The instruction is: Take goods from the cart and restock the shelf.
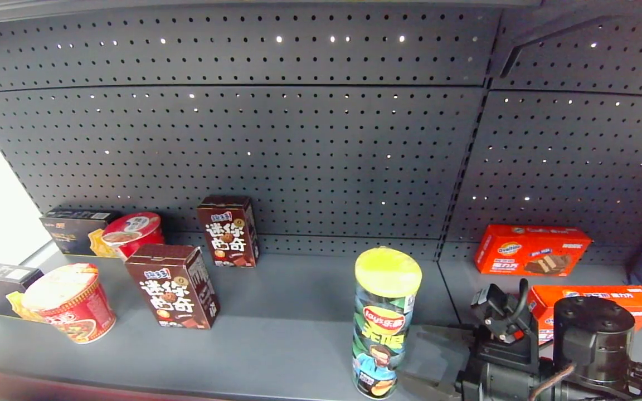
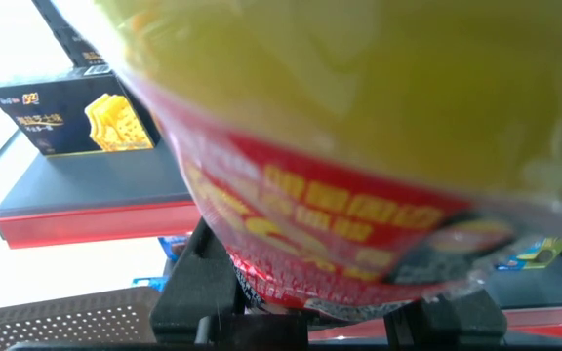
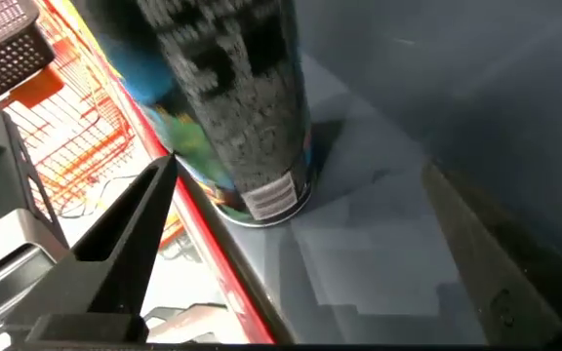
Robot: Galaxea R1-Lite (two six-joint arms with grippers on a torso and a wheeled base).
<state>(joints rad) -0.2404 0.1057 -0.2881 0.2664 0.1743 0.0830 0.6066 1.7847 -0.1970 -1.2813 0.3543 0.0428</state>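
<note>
Chip can (image 1: 385, 323) stands upright near the front edge of the shelf (image 1: 276, 334). My right gripper (image 1: 429, 359) sits just beside it, fingers spread and released. My left gripper (image 2: 310, 320) grasps a red instant-noodle cup (image 2: 359, 224).

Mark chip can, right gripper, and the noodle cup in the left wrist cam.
chip can (image 1: 383, 326), head view, on the label at mid-body.
right gripper (image 1: 413, 356), head view, midway between its open fingertips.
noodle cup (image 2: 344, 210), left wrist view, on its red side wall.
</note>
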